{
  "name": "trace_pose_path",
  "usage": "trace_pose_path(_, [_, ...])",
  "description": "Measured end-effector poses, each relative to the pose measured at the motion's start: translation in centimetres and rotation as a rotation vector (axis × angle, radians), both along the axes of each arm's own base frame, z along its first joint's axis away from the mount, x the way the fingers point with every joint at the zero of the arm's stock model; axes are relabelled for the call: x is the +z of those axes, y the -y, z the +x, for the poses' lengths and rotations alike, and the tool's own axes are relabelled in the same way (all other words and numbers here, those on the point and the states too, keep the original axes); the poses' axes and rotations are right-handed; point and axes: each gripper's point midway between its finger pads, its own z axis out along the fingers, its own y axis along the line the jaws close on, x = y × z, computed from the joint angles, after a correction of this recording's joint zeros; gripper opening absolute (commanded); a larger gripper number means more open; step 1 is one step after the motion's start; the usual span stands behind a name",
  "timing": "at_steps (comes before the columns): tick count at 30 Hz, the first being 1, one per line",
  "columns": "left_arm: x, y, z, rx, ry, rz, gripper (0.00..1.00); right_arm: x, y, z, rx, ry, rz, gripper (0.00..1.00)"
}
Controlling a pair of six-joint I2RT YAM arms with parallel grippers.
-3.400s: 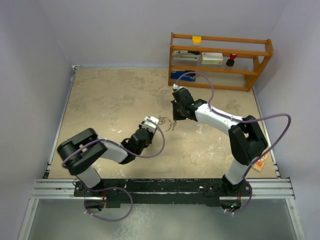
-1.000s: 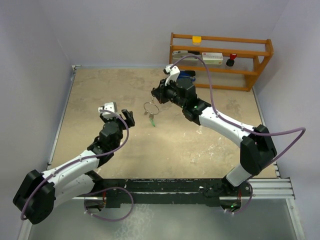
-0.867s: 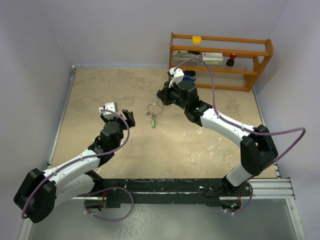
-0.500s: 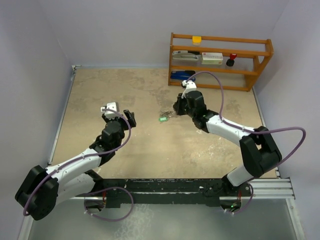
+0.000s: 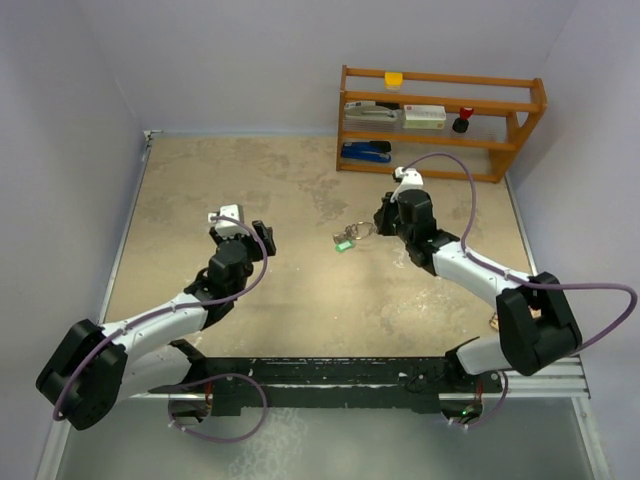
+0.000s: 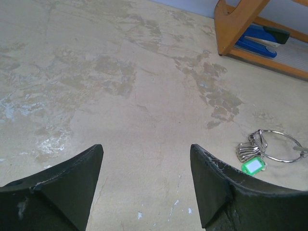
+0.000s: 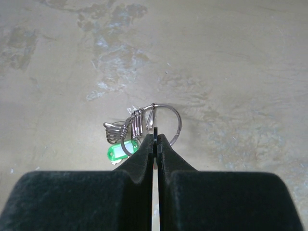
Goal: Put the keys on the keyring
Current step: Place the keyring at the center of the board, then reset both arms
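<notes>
The keyring (image 7: 179, 123) lies on the tabletop with a bunch of silver keys (image 7: 117, 132) and a green-headed one (image 7: 118, 152) threaded on it. My right gripper (image 7: 155, 135) is shut on the ring's near edge, low over the table. From above, the keyring (image 5: 363, 230) sits mid-table just left of the right gripper (image 5: 379, 228), with the green key (image 5: 344, 244) beside it. My left gripper (image 5: 246, 233) stands open well to the left with nothing between its fingers. In the left wrist view the keyring (image 6: 288, 139) and keys (image 6: 247, 151) lie off to the right of the left gripper (image 6: 145, 149).
A wooden shelf (image 5: 440, 120) stands at the back right holding a blue stapler (image 5: 362, 152) and small items. Its corner post (image 6: 240, 29) shows in the left wrist view. Walls close in the table on the left, back and right.
The right arm brought the hanging keyring and keys down from the air onto the table, shifting right. The left arm edged slightly right and stayed open.
</notes>
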Motion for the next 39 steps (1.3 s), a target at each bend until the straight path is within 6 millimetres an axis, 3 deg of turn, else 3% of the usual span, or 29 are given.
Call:
trace_pose_path(4, [-0.2, 0.2, 0.0, -0.005, -0.005, -0.003, 0.70, -0.5, 1.2, -0.4, -0.034, -0.018, -0.018, 0.01])
trace_pose_path(11, [-0.3, 0.2, 0.0, -0.006, -0.007, -0.003, 0.70, -1.1, 5.0, -1.9, -0.210, -0.093, -0.067, 0.53])
trace_pose_path(16, [-0.3, 0.2, 0.0, -0.005, -0.007, -0.003, 0.70, -0.5, 8.0, -3.3, -0.346, -0.115, -0.094, 0.59])
trace_pose_path(20, [-0.3, 0.0, 0.0, 0.010, -0.011, -0.020, 0.79, 0.8, 8.7, -3.8, -0.384, -0.087, -0.081, 0.68])
trace_pose_path(22, [-0.3, -0.2, 0.0, 0.036, -0.018, -0.038, 0.79, 1.4, 8.8, -3.9, -0.388, -0.075, -0.071, 0.81])
trace_pose_path(24, [-0.2, -0.4, 0.2, 0.060, -0.035, -0.046, 0.79, 1.7, 8.8, -3.9, -0.393, -0.066, -0.062, 0.99])
trace_pose_path(27, [0.8, -0.1, 0.8, 0.078, -0.046, -0.055, 0.81, 2.4, 9.4, -4.1, -0.429, -0.048, -0.052, 1.00])
trace_pose_path(34, [4.4, 0.1, 1.4, 0.091, 0.007, -0.106, 0.82, 5.7, 12.8, -4.7, -0.627, 0.054, 0.012, 1.00])
trace_pose_path(39, [5.6, -0.2, 1.3, 0.097, 0.032, -0.123, 0.82, 6.2, 15.4, -5.7, -0.729, 0.082, 0.062, 1.00])
